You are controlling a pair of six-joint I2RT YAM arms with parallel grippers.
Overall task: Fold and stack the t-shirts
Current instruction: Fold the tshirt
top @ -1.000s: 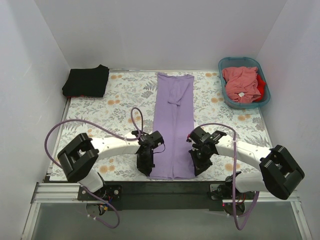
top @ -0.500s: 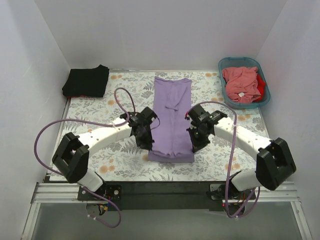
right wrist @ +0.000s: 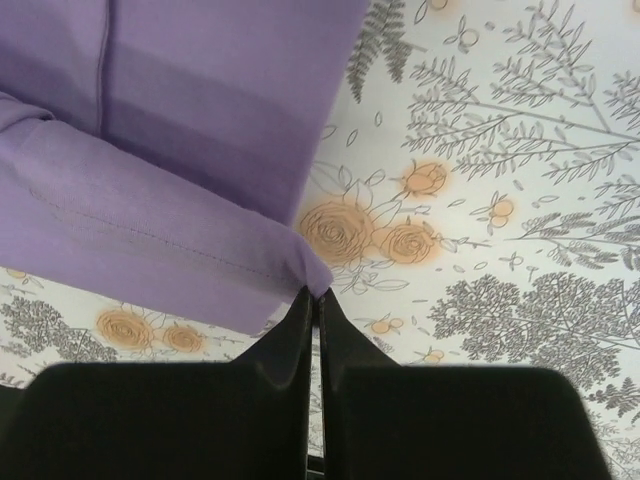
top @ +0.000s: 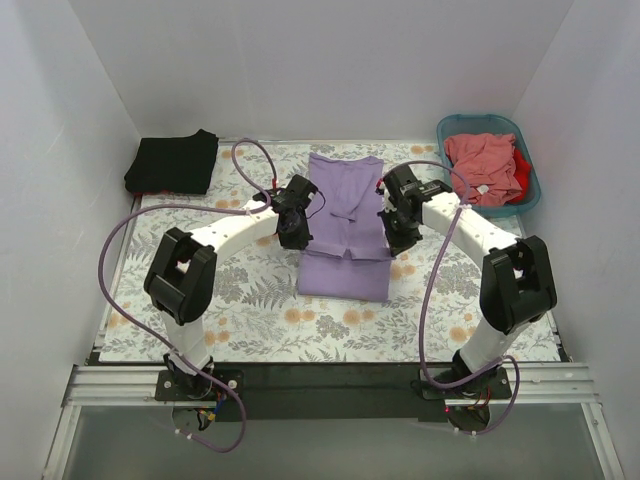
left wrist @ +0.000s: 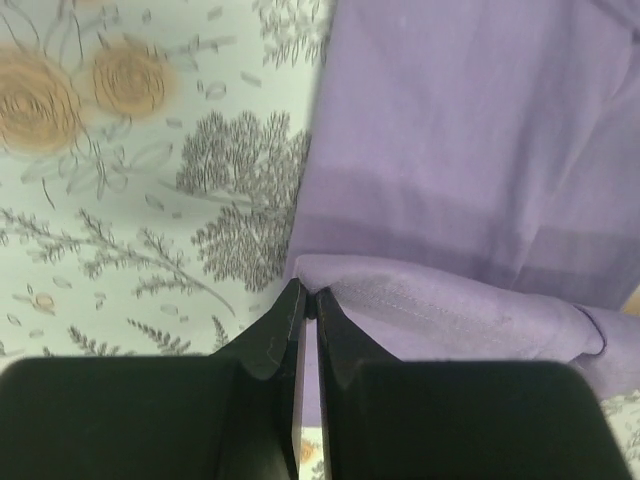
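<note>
Both grippers have carried the near hem of the lavender t-shirt (top: 345,200) away from the near edge of the bench (top: 214,310) toward the far edge. A second ago the shirt lay as one long strip. It is now doubled, with a new fold line facing the near edge and the hem held over the lower layer. We judge this crosswise fold to be about half made; the hem is not yet laid down or released.

The left gripper (top: 295,232) has its fingers pressed together on the left corner of the hem. The right gripper (top: 397,236) pinches the right corner likewise. Both wrist views show cloth at the closed tips.

The shirt sits mid-bench, nearer the far edge. The black t-shirt (top: 172,162) lies folded at the far left corner. The teal basket (top: 480,118), holding the salmon-pink t-shirt (top: 485,165) and the red t-shirt (top: 522,165), stands at the far right corner. Both are well apart from the work. Open mat remains on both sides and toward the near edge for withdrawing the arms.
</note>
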